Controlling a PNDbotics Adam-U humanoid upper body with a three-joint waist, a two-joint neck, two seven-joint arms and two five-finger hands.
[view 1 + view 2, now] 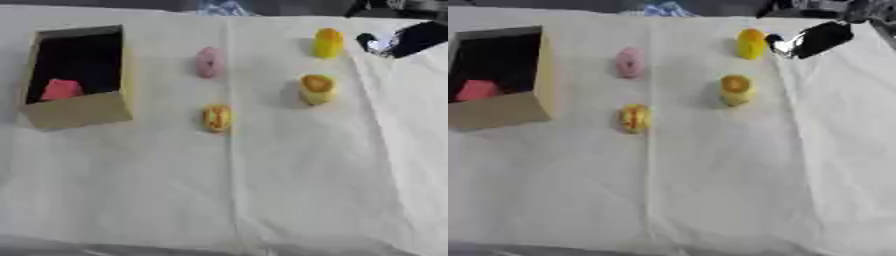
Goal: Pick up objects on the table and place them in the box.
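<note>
White cloth (262, 190) covers your table. Nearest you sits a yellow-orange object (217, 118) by the centre crease; the cardboard box (79, 112) stands well to its left, with 1 red object (61, 89) inside. Farther back and right is a yellow object with an orange top (317, 89), and a pink object (207, 62) lies left of it. Farthest, a yellow object (328, 43) stands just beside your right hand (815, 39); whether its fingers are spread or curled, you cannot tell.
</note>
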